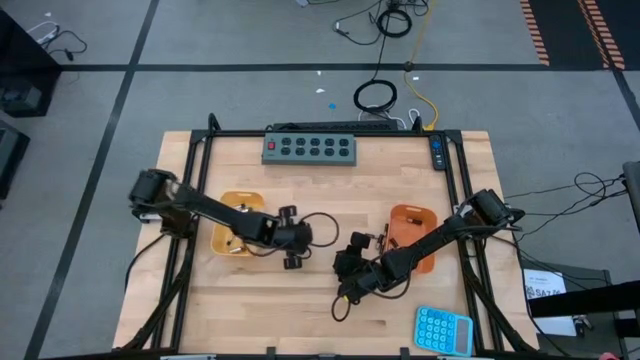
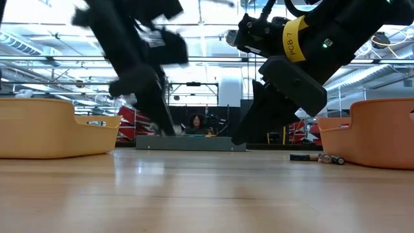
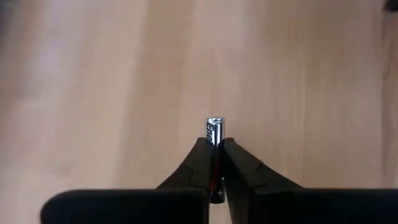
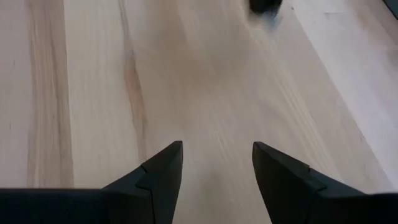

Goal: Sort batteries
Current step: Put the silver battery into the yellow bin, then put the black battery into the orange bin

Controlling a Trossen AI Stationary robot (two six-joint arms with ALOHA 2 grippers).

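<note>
A: Left to right, go. Surface first?

B: Pale wood table (image 1: 300, 200) w/ a black frame, grey carpet around it. Left tray (image 1: 238, 222), orange, sits just behind the left gripper (image 1: 291, 238), beside that arm's wrist.

A: Left claw?

B: Pinching 1 battery (image 3: 214, 134) between its fingers (image 3: 198, 163), silver cap poking out past the tips, over bare wood. Held above the board near table centre.

A: Then?

B: Right gripper (image 4: 216, 163) is near the left one, to its right. Fingers part open, nothing between them, only wood grain under it. The right tray (image 1: 411, 232), orange too, is just beyond that arm's forearm.

A: Other batteries?

B: In the low view 2 or so lie on the wood by the right tray's foot (image 2: 321, 158); can't tell the type.

A: Rest of the table, room?

B: Grey switch box (image 1: 310, 148) at the far edge, blue calculator (image 1: 442, 329) at the near right corner. Low view: a hall w/ ceiling trusses & lights, 1 person (image 2: 196, 123) seated far behind.
</note>
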